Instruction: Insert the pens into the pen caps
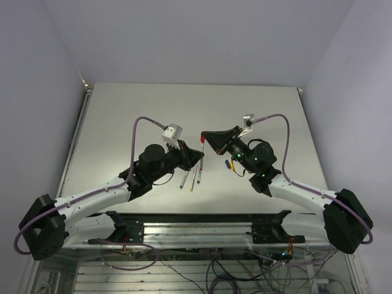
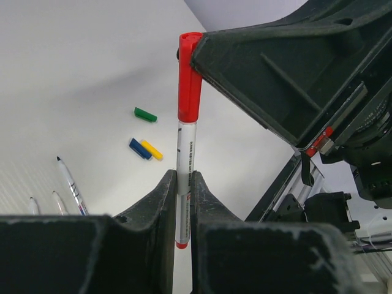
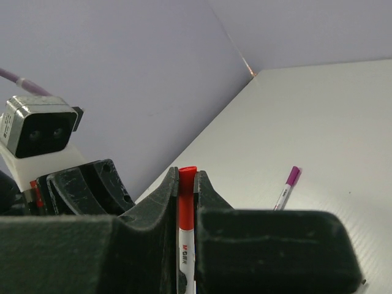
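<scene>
left fingers (image 2: pixel 160 202) clamped on the red pen (image 2: pixel 185 147), keeping it steady | right fingers (image 3: pixel 156 205) clamped on its red cap (image 2: pixel 189 79), to press it on | toward the near edge, bare pens (image 2: pixel 71 185) wait | next, green cap (image 2: pixel 145 114), blue cap (image 2: pixel 139 149), yellow cap (image 2: pixel 151 150) | farthest, red pen held above the counter's middle

The left pincer (image 1: pixel 197 150) and the right pincer (image 1: pixel 204 138) meet above the middle of the tabletop (image 1: pixel 184 104). A pen (image 2: pixel 185 159) sits between them, its body in the left pincer and its cap (image 2: pixel 189 79) in the right one. Three loose pens (image 1: pixel 191 179) lie side by side on the tabletop, nearer the arm bases. Three loose caps (image 2: pixel 141 149) lie to their right, two touching and one apart
</scene>
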You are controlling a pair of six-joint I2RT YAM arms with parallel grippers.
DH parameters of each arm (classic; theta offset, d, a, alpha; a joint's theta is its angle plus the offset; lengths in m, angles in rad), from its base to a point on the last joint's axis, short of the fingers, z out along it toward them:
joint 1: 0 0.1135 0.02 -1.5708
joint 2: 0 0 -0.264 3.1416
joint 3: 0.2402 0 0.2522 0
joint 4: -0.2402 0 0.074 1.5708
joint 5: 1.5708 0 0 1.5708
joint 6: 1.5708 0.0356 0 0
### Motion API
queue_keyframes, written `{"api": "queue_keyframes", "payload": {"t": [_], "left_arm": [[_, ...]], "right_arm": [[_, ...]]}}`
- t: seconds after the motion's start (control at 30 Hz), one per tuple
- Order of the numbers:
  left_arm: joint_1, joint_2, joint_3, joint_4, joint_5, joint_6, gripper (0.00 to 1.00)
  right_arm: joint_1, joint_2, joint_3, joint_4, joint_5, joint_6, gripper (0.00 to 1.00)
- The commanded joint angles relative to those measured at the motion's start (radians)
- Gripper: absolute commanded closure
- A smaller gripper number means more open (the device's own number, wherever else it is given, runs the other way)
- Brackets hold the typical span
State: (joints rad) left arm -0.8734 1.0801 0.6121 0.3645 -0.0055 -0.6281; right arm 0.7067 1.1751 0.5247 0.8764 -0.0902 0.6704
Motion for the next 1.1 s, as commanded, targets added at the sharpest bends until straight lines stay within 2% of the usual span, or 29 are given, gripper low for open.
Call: {"api": "queue_keyframes", "payload": {"t": [0.0,0.23,0.5,1.07], "left_arm": [[0.005,-0.022,-0.015,0.133,-0.085,-0.022,0.93],[0.004,-0.043,-0.042,0.197,-0.136,-0.027,0.93],[0.005,-0.098,-0.024,0.173,-0.203,0.022,0.93],[0.006,-0.137,-0.006,0.172,-0.289,0.081,0.93]], "right_arm": [[0.015,0.004,-0.024,-0.01,-0.099,0.032,1.0],[0.019,0.042,-0.028,-0.008,-0.147,0.044,1.0],[0.057,0.064,0.021,-0.18,-0.113,-0.023,1.0],[0.129,0.156,0.049,-0.329,-0.091,-0.057,1.0]]}}
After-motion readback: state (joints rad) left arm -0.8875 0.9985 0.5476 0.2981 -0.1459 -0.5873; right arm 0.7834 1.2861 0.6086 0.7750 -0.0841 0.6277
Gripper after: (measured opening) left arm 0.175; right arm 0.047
